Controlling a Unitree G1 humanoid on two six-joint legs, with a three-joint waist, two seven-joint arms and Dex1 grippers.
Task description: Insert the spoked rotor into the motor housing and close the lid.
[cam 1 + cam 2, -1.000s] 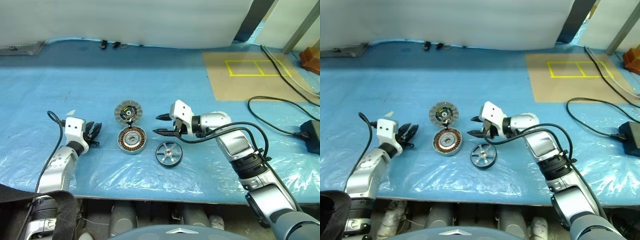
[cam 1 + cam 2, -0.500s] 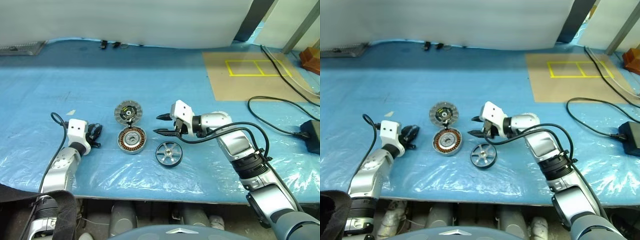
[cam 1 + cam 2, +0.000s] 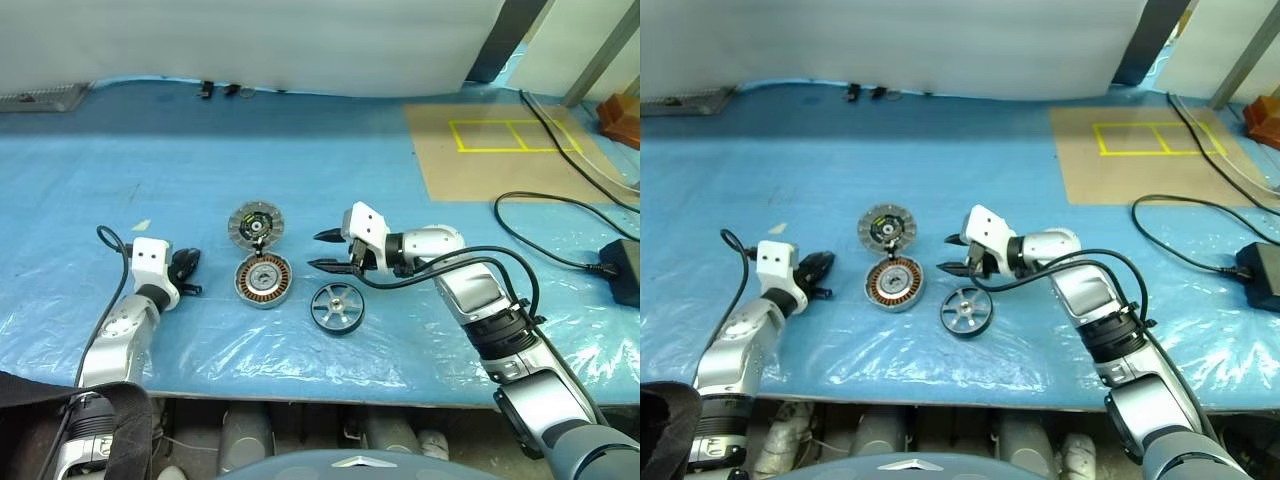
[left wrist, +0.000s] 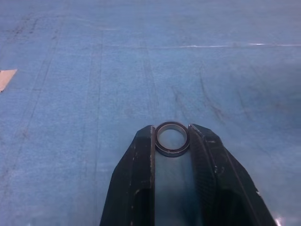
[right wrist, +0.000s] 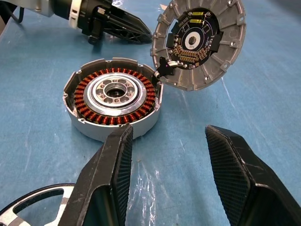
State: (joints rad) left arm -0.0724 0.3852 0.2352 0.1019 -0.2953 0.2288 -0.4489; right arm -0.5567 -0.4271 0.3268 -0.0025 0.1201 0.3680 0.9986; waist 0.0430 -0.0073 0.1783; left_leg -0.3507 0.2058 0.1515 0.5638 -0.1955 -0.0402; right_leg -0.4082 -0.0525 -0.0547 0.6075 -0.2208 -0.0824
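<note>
The motor housing (image 3: 264,282), a silver cup with copper windings (image 5: 113,96), sits on the blue table. The lid (image 3: 256,223) lies just behind it, its slotted face with a dark centre (image 5: 200,40) showing and its edge touching the housing rim. The spoked rotor (image 3: 337,307) lies flat to the right of the housing. My right gripper (image 3: 322,250) hovers open, pointing left at the housing, with nothing between its fingers (image 5: 113,160). My left gripper (image 3: 188,270) is left of the housing, shut on a small metal ring (image 4: 172,138) at its fingertips.
A brown board with yellow tape (image 3: 500,150) lies at the back right. Black cables (image 3: 560,215) and a black box (image 3: 622,270) are on the right. Small dark bits (image 3: 225,90) lie at the far edge, and a tape scrap (image 3: 142,225) sits behind the left gripper.
The left gripper's fingers have drawn together from a wider spread. The right arm, housing, lid and rotor have not moved.
</note>
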